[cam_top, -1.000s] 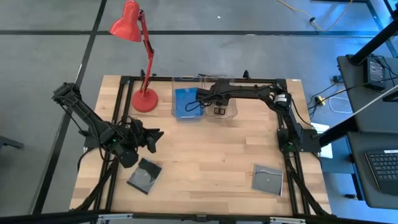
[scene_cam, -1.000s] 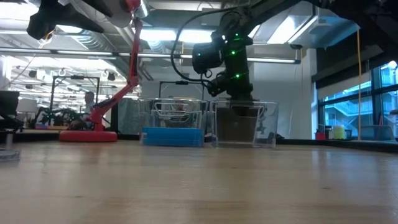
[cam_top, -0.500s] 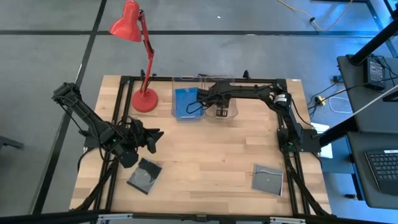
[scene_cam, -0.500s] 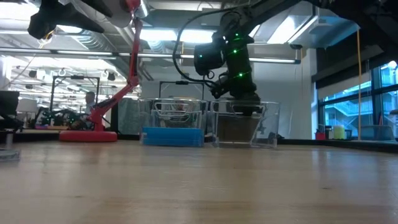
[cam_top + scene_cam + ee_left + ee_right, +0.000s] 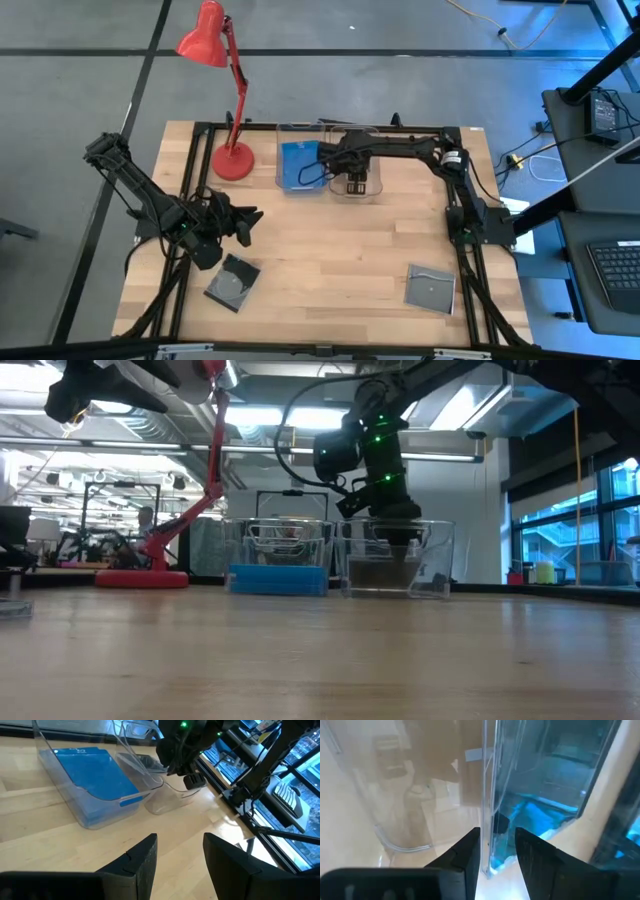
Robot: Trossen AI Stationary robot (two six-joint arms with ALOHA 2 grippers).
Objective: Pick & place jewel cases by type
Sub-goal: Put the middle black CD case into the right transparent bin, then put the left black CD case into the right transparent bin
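Blue jewel cases [image 5: 299,165] lie flat in the left clear bin [image 5: 279,150] at the table's far edge. They also show as blue jewel cases [image 5: 95,775] in the left wrist view. One smoky grey case [image 5: 232,282] lies flat on the table near the left corner, another grey case [image 5: 430,289] near the right. A dark shape [image 5: 385,572] sits in the right clear bin [image 5: 435,560]. My right gripper [image 5: 352,184] is open, low over that bin's near part. My left gripper [image 5: 247,222] hovers open just beyond the left grey case. My right gripper [image 5: 497,855] points down, and a clear bin wall [image 5: 489,795] runs between its two fingers. I cannot tell whether either finger touches that wall.
A red desk lamp stands on its base [image 5: 232,160] left of the bins, its arm leaning over the far edge. Bare wood spreads across the table's middle [image 5: 340,250] between the two loose grey cases. A black frame runs along the table's sides.
My right gripper has moved lower into the right clear bin and drifted a little toward the table's near edge. The bin's near wall appears to have shifted slightly the same way. My left arm has kept still.
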